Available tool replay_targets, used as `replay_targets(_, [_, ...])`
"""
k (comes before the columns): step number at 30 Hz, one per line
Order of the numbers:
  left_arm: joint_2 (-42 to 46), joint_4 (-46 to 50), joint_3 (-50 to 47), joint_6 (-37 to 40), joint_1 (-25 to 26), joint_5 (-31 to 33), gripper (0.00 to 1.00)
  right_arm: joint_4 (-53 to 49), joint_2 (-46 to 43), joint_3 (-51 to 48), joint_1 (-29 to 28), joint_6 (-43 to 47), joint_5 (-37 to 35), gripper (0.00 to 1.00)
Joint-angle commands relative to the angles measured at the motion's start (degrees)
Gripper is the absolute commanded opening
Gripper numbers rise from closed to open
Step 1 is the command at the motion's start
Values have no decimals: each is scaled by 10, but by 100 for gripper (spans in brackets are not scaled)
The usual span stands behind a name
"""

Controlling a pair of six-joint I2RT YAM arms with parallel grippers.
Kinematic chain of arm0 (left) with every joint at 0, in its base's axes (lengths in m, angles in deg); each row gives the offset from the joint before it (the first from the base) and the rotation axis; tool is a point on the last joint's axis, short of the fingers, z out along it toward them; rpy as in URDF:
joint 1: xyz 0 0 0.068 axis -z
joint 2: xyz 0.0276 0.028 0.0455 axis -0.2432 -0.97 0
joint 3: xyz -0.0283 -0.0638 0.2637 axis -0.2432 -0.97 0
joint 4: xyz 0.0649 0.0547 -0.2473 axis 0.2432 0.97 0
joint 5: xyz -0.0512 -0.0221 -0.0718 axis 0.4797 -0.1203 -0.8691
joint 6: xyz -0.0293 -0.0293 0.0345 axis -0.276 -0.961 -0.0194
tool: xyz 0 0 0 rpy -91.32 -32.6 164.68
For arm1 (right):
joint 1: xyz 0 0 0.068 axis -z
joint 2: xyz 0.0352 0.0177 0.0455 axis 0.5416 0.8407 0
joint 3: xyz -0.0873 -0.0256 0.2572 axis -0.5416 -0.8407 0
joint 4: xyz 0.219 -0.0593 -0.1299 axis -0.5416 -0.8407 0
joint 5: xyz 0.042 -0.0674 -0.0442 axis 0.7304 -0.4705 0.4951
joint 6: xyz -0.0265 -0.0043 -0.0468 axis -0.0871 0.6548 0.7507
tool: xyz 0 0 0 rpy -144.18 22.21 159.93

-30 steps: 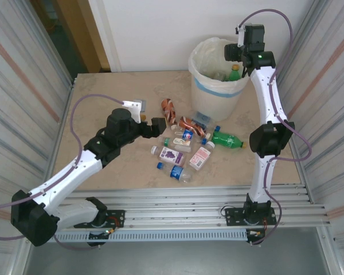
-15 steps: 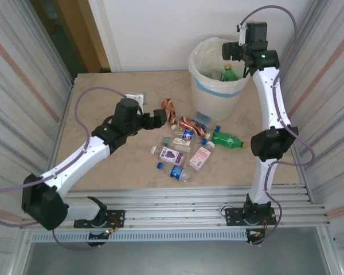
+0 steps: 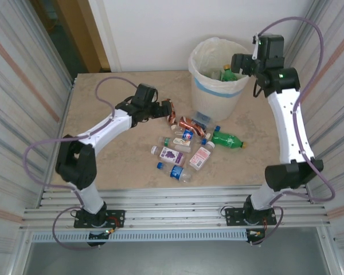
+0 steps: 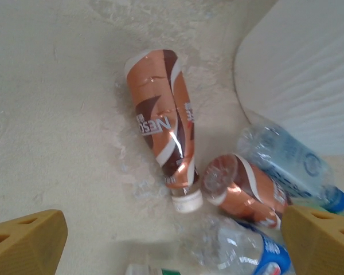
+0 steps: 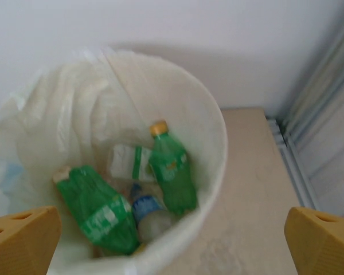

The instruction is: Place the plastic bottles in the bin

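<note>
Left gripper: jaws spread wide, nothing between them. It hangs over a brown-orange bottle that lies flat, its white cap just beside a second brown-orange bottle. A clear blue-capped bottle lies near the bin's base.

Bin: at the table's far edge, right of centre.

Right gripper: fully spread, empty, above the bin's right rim.

Inside the bin: a yellow-capped green bottle, another green bottle and a small clear bottle.

Mid-table: loose bottles scattered, with a green bottle nearest the right edge.
</note>
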Motion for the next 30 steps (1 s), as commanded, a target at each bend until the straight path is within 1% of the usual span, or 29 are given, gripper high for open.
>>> replay_targets(1, [-48,37,62,-12,-8,8,96,17,-71,-95,-1,-47,-37,98])
replay_targets(7, [-145,78,172,1,-12,23,95,34,-186,-268,5,-88,-54,98])
replay_targets(10, [-179,97,222,4,-13,21,94,36,-232,-328,7,-102,-63,98])
replay_targets(12, [-219,106,253,4,-15,13,93,35,-253,-354,7,-110,-65,98])
replay_targets(16, [-275,133,319,1,-17,3,93,26,-283,-382,6,-123,-64,98])
replay_targets(22, [-336,172,400,-5,-19,-1,91,21,-306,-398,6,-138,-66,98])
replay_targets(26, [-362,193,433,-6,-20,0,91,22,-314,-403,6,-144,-64,98])
replay_targets(30, [-379,200,443,-6,-22,1,89,20,-318,-400,6,-146,-67,98])
